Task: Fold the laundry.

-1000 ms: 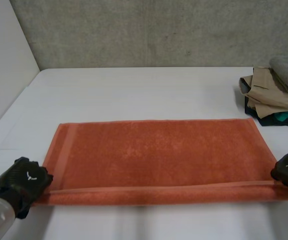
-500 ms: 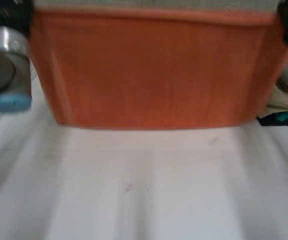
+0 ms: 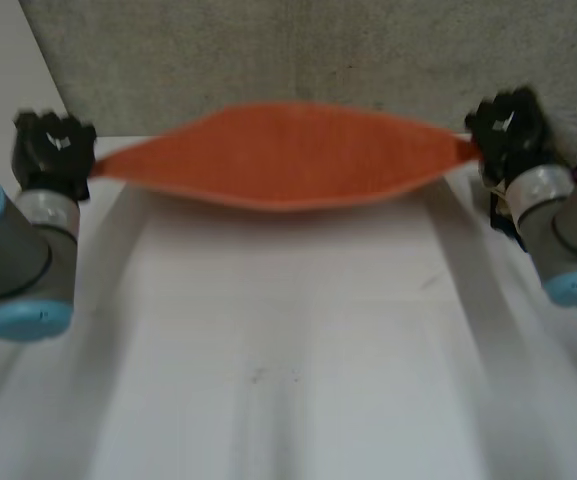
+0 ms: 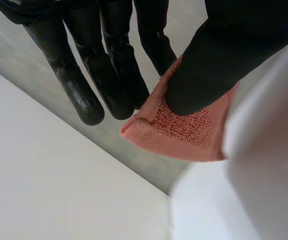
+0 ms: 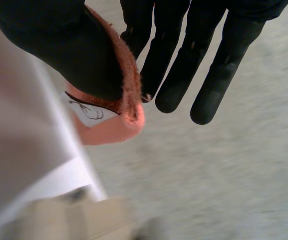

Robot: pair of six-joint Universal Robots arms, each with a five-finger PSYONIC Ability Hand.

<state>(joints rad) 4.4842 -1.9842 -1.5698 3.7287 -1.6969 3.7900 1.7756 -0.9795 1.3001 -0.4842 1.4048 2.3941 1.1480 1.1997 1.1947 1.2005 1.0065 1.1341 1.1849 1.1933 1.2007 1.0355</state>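
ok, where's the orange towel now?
Head view: the orange towel is held up over the far end of the table, stretched between the left hand pinching one corner and the right hand pinching the other.

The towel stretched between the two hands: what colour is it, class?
The towel is plain orange, with no pattern; the head view shows it best.

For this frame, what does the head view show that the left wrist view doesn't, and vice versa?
Head view: the orange towel at full span, stretched between the left hand and the right hand, its middle bowed, with the white table below. Left wrist view: the grip, the thumb pinching a towel corner against the fingers. Both: the towel and the left hand holding it.
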